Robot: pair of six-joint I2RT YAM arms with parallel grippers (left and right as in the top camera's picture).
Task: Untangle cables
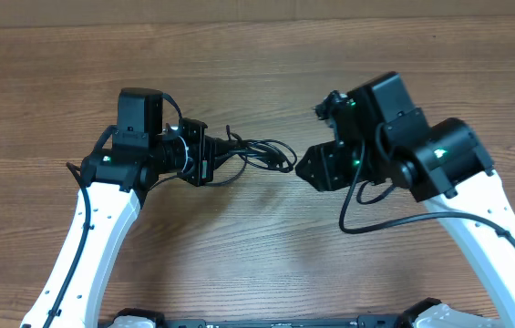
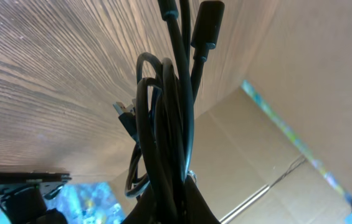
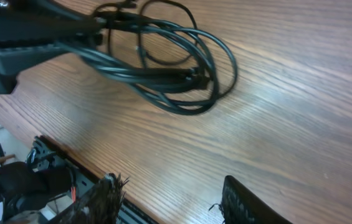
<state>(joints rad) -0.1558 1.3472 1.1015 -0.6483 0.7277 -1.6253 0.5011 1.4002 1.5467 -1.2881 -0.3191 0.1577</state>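
Nearest in the right wrist view, the right gripper (image 3: 168, 186) has its fingers spread apart with only bare worktop (image 3: 288, 93) between them. Just beyond lie the cables (image 3: 188, 74), one knot of overlapping black loops held above the wood. Farther off, the left gripper (image 1: 216, 157) has its fingers closed on the bundle's other end.

The risk, as I judge it, is the right fingers closing over several strands at once. A pull would then cinch the loops tighter, or drag the bundle out of the left grip. A plug (image 2: 210, 18) could also snag inside a loop.

How many cables there are, and which strand leads to which end, cannot be made out. In the left wrist view the grip point itself is cut off at the bottom edge
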